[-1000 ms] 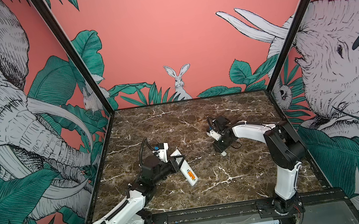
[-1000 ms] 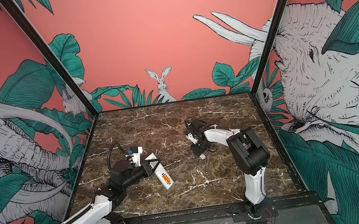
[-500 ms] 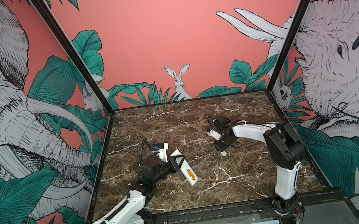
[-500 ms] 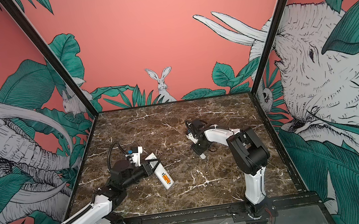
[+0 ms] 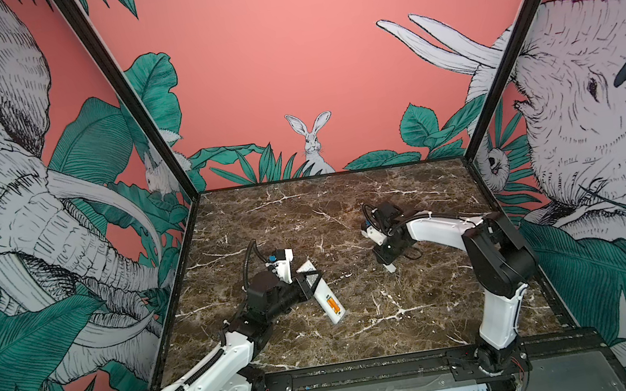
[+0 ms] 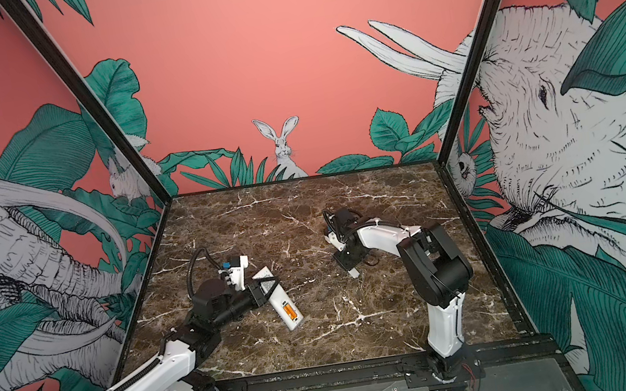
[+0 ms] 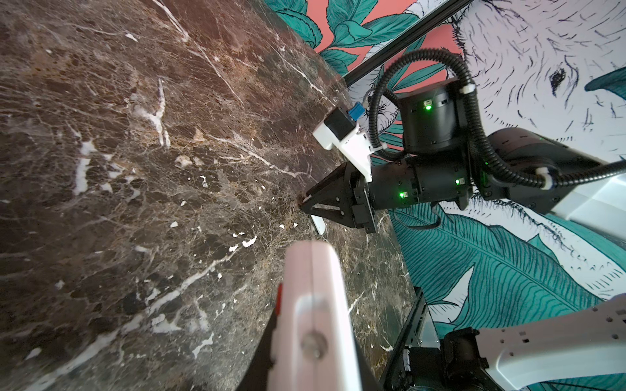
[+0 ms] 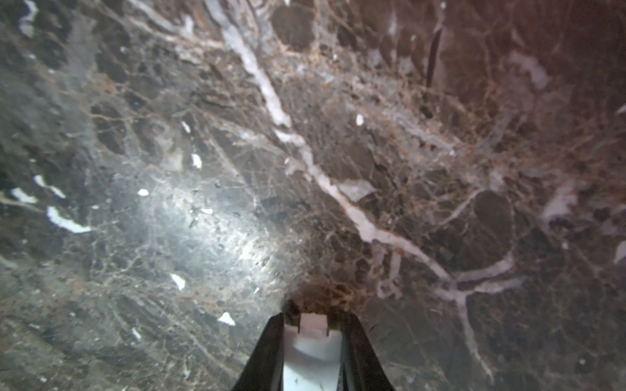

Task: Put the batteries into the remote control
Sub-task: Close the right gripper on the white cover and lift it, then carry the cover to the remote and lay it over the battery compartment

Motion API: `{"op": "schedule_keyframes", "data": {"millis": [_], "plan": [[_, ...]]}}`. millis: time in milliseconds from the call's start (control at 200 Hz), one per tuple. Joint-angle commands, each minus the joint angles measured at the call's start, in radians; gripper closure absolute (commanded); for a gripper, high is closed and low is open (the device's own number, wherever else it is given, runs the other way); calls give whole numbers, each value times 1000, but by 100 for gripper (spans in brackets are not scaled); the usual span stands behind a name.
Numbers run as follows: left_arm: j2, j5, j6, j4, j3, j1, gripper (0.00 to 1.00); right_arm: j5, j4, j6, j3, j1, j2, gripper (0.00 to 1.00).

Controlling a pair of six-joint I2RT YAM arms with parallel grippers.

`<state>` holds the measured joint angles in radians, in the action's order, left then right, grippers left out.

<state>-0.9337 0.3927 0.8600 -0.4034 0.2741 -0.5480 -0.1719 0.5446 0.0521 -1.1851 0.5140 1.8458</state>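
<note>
i saw the left gripper clamped on the remote, which sat left of centre over the table, back side up, with orange batteries showing in its open bay. the right gripper was pinching a white piece down at the marble, well apart from the remote.

Table bare from 10 to 2 o'clock. Obstacles: remote control at 8 o'clock; right pincer clamping white cover at 3 o'clock.
</note>
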Motion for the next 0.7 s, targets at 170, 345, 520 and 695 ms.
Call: {"op": "schedule_keyframes", "data": {"millis": [170, 345, 520, 695], "plan": [[8, -23, 7, -61, 22, -1, 100, -41, -51, -37, 96, 52, -223, 83], [0, -28, 13, -75, 28, -1, 100, -54, -149, -60, 186, 118, -390, 83], [3, -30, 22, -80, 40, -1, 100, -81, -280, -113, 280, 172, -542, 82], [6, -31, 26, -80, 48, -2, 100, -95, -413, -159, 354, 215, -647, 83]]}}
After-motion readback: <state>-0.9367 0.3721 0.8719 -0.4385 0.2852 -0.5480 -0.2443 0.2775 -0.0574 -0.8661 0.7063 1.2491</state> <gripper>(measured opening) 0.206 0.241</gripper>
